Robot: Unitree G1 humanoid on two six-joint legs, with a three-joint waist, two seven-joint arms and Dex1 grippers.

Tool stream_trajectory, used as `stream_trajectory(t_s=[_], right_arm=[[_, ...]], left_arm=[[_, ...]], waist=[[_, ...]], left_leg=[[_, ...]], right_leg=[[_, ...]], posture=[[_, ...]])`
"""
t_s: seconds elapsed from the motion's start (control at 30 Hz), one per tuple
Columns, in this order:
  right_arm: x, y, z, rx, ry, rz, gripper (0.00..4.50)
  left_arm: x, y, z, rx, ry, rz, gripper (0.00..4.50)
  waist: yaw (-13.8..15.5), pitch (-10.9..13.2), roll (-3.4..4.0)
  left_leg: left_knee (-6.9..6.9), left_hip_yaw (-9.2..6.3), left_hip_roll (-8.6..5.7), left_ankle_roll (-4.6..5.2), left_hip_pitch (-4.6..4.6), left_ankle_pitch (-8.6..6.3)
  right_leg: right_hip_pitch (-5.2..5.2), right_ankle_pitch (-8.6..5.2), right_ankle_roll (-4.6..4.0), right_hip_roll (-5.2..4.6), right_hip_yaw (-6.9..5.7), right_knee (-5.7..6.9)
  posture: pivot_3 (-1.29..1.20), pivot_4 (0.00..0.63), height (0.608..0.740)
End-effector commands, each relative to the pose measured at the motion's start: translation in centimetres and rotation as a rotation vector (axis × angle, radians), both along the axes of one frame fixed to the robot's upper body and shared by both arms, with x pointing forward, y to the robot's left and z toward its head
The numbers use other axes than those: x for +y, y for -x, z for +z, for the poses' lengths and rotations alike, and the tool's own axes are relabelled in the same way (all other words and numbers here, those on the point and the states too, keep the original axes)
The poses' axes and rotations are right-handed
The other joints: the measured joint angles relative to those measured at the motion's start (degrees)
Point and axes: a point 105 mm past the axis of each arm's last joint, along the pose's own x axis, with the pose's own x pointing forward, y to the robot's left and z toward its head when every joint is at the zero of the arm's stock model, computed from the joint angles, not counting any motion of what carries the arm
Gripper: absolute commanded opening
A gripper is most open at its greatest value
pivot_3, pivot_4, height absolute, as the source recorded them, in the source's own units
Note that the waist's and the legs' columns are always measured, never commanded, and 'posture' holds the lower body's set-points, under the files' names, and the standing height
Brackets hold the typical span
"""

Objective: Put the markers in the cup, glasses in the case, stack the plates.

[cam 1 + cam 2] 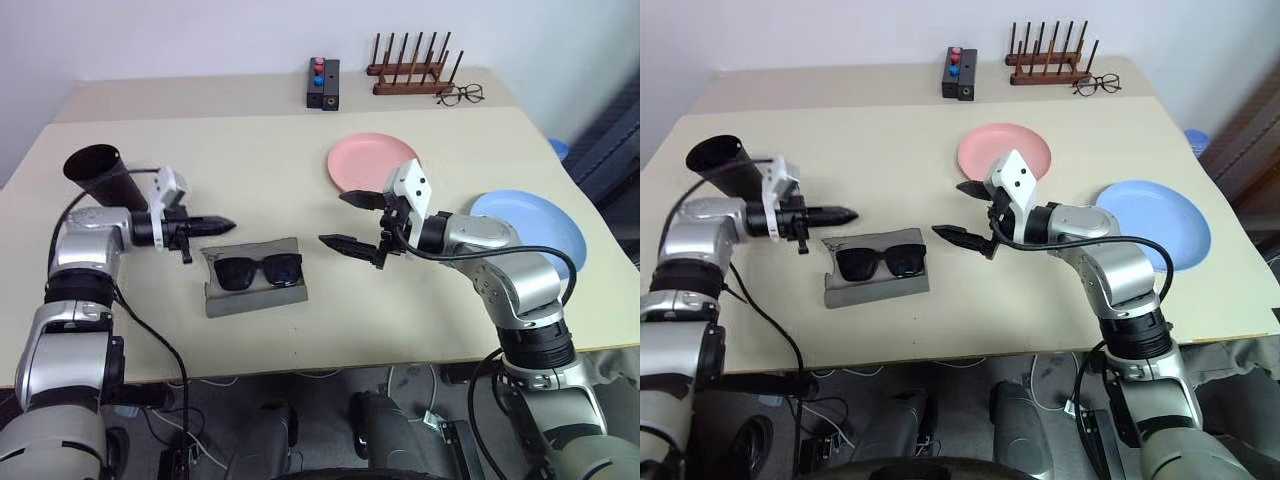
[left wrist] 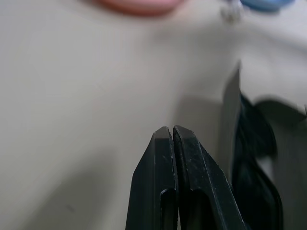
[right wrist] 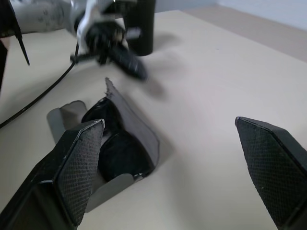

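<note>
Sunglasses: black thick-framed sunglasses [image 1: 258, 271] with dark lenses lie inside the flat grey fabric case [image 1: 255, 296], near the middle of the bench [image 1: 250, 160]; I see the flap open, standing up behind them.
Left claw: left claw [image 1: 222, 223] is pinched fully closed with nothing in it, hovering just left of the case's far edge.
Right claw: right claw [image 1: 345, 220] is spread wide and empty, hanging just right of the case and above the bench.
Cup: tall matte black tapered cup [image 1: 100, 168] stands at the far left, just behind my left arm; I cannot make out markers from here.
Plates: round pink plastic plate [image 1: 370, 160] sits right of centre, far of my right claw; the light blue one [image 1: 545, 225] lies further right, apart from it, so stacking is not done.
Step in hand: I judge it to be closing the case over the sunglasses.
Doing it well: I would steady the case body with one claw and press the flap down with the other, low and slow, so the light case does not slide.
</note>
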Motion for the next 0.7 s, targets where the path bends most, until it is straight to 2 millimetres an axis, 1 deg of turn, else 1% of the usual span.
stream_trajectory(t_s=[0.03, 0.13, 0.2, 0.3, 0.43, 0.53, 0.7], right_arm=[[-0.5, 1.2, 0.7, -0.052, 0.007, 0.049, 4.50], [-0.7, 1.4, 0.4, -0.044, 0.020, 0.056, 4.50], [-0.6, 1.4, 0.3, -0.044, 0.021, 0.056, 4.50], [-0.5, 1.4, 0.4, -0.050, 0.017, 0.052, 4.50], [-0.4, 1.3, 0.3, -0.053, 0.024, 0.046, 4.50], [-0.3, 1.3, 0.2, -0.052, 0.027, 0.048, 4.50], [-0.2, 1.3, 0.1, -0.050, 0.026, 0.051, 4.50]], left_arm=[[-0.3, 0.1, 0.5, -0.021, -0.018, -0.040, 0.06], [-0.4, 0.5, 0.5, 0.015, -0.004, -0.066, 0.06], [-0.3, 1.2, 0.6, 0.081, 0.019, -0.092, 0.06], [-0.4, 2.0, 0.7, 0.112, 0.024, -0.140, 0.06], [-0.3, 2.8, 0.2, 0.164, 0.013, -0.149, 0.06], [-0.2, 3.2, 0.0, 0.170, 0.026, -0.152, 0.06], [-0.7, 4.2, -0.4, 0.147, -0.005, -0.197, 0.06]], waist=[[0.22, -0.01, -0.01], [0.01, -0.01, -0.01], [-0.25, 0.00, -0.01], [-0.40, 0.00, -0.01], [-0.31, 0.00, -0.01], [-0.19, 0.00, -0.01], [-0.12, 0.00, -0.01]], left_leg=[[0.01, -0.01, -0.01, 0.00, 0.00, 0.00], [0.02, 0.00, -0.01, 0.02, 0.01, -0.01], [0.01, 0.00, 0.00, 0.03, 0.01, -0.02], [0.01, 0.00, 0.03, 0.03, 0.01, -0.02], [0.01, 0.00, 0.04, 0.03, 0.01, -0.01], [0.01, 0.00, 0.04, 0.03, 0.01, -0.01], [0.01, -0.01, 0.03, 0.03, 0.01, -0.01]], right_leg=[[0.01, 0.00, 0.00, 0.00, -0.01, -0.01], [0.03, 0.00, 0.00, -0.01, 0.00, 0.00], [0.01, 0.00, 0.00, 0.01, -0.01, 0.02], [0.00, 0.00, 0.00, 0.06, -0.01, 0.03], [0.00, 0.00, 0.00, 0.05, 0.01, 0.03], [0.01, 0.00, 0.00, 0.04, 0.01, 0.03], [0.01, 0.00, 0.00, 0.02, 0.01, 0.02]], posture=[[0.00, 0.150, 0.740], [0.00, 0.150, 0.740], [0.00, 0.150, 0.740], [0.00, 0.150, 0.740], [0.00, 0.150, 0.740], [0.00, 0.150, 0.740], [0.00, 0.150, 0.740]])
